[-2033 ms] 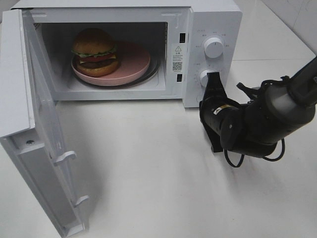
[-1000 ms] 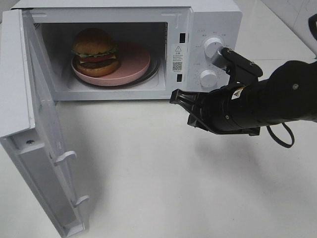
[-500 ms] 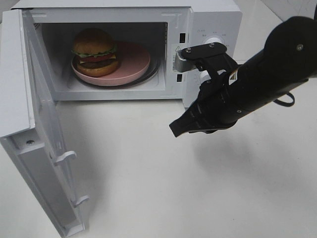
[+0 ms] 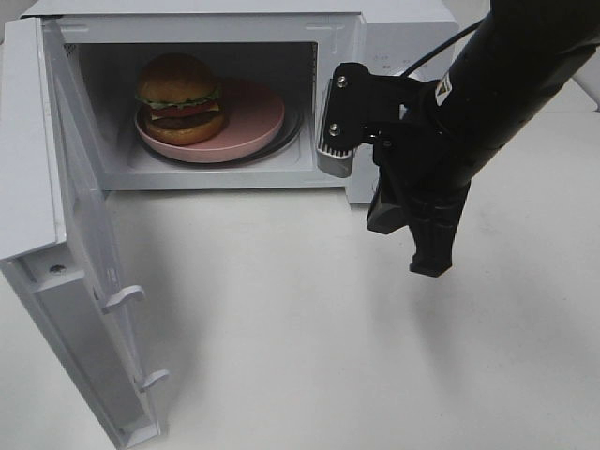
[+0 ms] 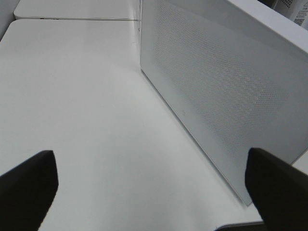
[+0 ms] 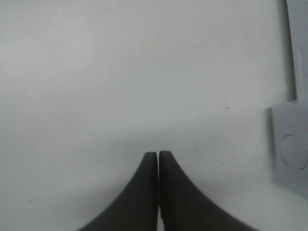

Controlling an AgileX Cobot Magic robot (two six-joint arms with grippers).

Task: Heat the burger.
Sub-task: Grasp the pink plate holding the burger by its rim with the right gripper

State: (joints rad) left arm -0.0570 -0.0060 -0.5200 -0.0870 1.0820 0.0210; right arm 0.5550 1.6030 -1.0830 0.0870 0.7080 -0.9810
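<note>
A white tabletop (image 4: 281, 366) fills the room's working space, and on its far side sits a white microwave (image 4: 187, 9) with its door (image 4: 52, 234) swung wide to the left, the inner face and latch hooks turned toward me. The black right arm (image 4: 511, 75) comes down from the upper right and crosses in front of the microwave's right end, so it covers most of the control panel (image 4: 398, 47) and the dials cannot be seen. A grey block (image 4: 335, 155) on the wrist juts out over the right edge of the oven opening.

Inside the cavity, nothing blocks the sight of a pink plate (image 4: 255, 117), and the burger (image 4: 178, 98) sits on the plate's left part, bun on top, lettuce and tomato showing at the side.

The right fingers (image 4: 431, 246) point down toward the tabletop in front of the microwave, clenched tip to tip with nothing between them (image 6: 144, 192). The left fingers (image 5: 29, 187) are spread wide and released, low over bare tabletop, beside a perforated white panel (image 5: 216, 82) that is probably the microwave's open door, though that view is too close to be sure.
</note>
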